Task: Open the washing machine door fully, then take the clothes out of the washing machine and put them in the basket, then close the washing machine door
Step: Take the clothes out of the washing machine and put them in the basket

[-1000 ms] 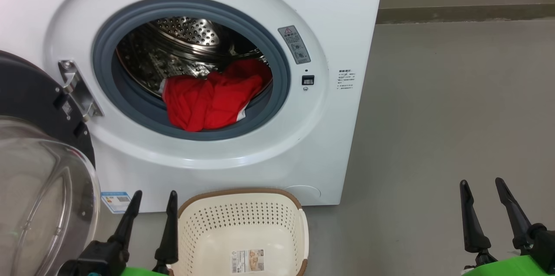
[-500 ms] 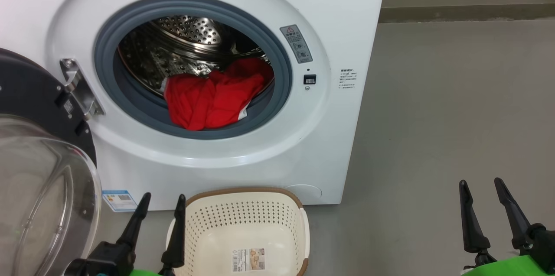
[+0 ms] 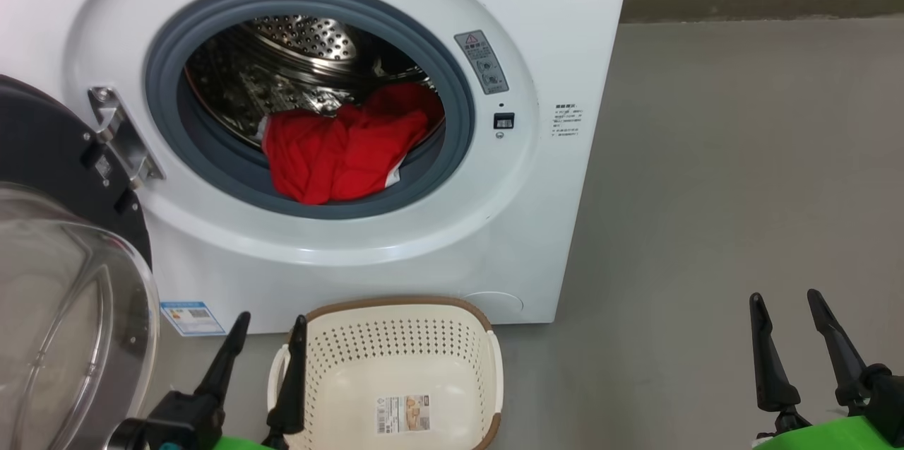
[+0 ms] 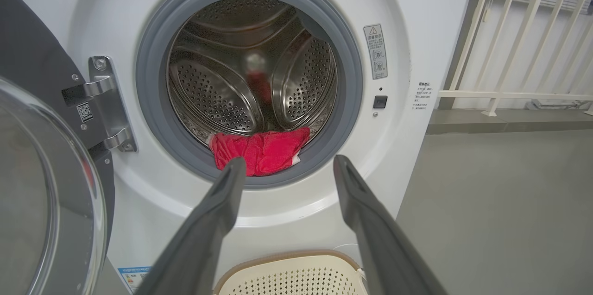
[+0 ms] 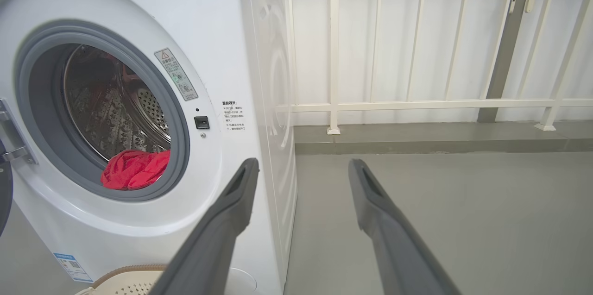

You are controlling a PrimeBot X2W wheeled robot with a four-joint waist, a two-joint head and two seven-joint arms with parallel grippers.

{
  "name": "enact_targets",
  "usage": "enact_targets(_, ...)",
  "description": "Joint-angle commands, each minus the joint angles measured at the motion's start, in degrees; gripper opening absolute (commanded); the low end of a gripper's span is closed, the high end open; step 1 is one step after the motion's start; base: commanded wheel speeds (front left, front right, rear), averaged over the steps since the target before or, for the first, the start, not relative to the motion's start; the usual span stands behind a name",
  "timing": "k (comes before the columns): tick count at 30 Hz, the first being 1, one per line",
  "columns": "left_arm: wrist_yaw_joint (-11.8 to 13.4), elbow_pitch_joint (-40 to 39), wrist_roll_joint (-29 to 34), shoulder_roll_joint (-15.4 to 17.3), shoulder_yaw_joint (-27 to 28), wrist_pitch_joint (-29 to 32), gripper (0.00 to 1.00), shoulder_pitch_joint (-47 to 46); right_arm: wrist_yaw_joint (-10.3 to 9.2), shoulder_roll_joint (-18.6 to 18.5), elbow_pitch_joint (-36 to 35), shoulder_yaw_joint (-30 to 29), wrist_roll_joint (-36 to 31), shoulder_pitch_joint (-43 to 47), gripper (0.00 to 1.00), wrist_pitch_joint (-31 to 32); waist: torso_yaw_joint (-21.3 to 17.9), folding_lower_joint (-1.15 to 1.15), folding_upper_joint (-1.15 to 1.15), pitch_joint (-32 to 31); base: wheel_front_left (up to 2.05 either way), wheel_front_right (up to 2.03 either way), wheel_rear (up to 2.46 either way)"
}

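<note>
The washing machine (image 3: 551, 47) is a big glossy white box standing on a smooth grey floor (image 3: 706, 188). Its door (image 3: 42, 146) hangs wide open at the left on a bright metal hinge (image 3: 116, 135). The door is a round black ring, and a clear glass bowl (image 3: 63, 309) bulges from its middle. Behind a thick grey-blue rubber gasket (image 3: 162, 125) the steel drum (image 3: 304, 40) gleams, its wall dotted with small holes.

The clothes (image 3: 339, 153), soft crumpled red fabric with a sliver of white trim, lie heaped at the drum's lower front edge and spill onto the gasket's bottom lip.

On the floor just before the machine's bottom edge sits the basket (image 3: 395, 303). It is cream plastic and rounded-rectangular, with perforated walls, a brown woven-look rim and a paper label on its base.

The left gripper (image 3: 272, 318) hovers beside the basket's left rim, its two long tapered dark fingers spread apart and grasping nothing. The right gripper (image 3: 784, 296) hangs over the floor well to the right of the machine, its fingers also splayed and free.
</note>
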Motion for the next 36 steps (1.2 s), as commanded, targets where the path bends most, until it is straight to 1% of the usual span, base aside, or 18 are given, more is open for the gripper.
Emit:
enact_targets(1,0.5,-1.1,0.5,0.9,1.8,-0.7,1.00,-2.9,0.36,-0.9,-1.6,1.1,-0.3,-2.1,1.00,-0.4,-0.1,0.00,0.00,0.4,0.00,0.00,0.00)
enact_targets(7,1.2,-1.5,0.9,0.6,1.8,-0.7,1.00,-4.7,0.36,-0.9,-1.9,1.0,-0.3,-2.7,1.00,-0.4,-0.4,0.00,0.00,2.9,0.00,0.00,0.00)
enact_targets(12,1.0,-2.1,0.9,0.4,1.9,-0.7,1.00,-6.9,0.36,-0.9,-2.5,1.1,-0.3,-4.0,1.00,-0.4,-0.5,0.00,0.00,6.5,0.00,0.00,0.00)
enact_targets(18,0.3,-1.8,-0.3,-0.7,2.4,-0.7,1.00,-10.7,0.36,-0.9,-2.9,1.2,0.0,-5.8,1.00,-0.4,-0.4,0.00,0.00,10.8,0.00,0.00,0.00)
enact_targets(26,1.2,1.8,1.2,-0.7,3.3,-0.7,1.00,-19.5,0.36,-0.9,-3.2,1.7,0.1,-8.3,1.00,-0.4,-0.4,0.00,0.00,15.5,0.00,0.00,0.00)
enact_targets(36,1.3,9.1,1.0,0.3,4.9,-0.7,1.00,-29.9,0.36,-0.9,-2.5,2.4,1.5,-10.9,1.00,-0.4,-1.7,0.00,0.00,19.4,0.00,0.00,0.00)
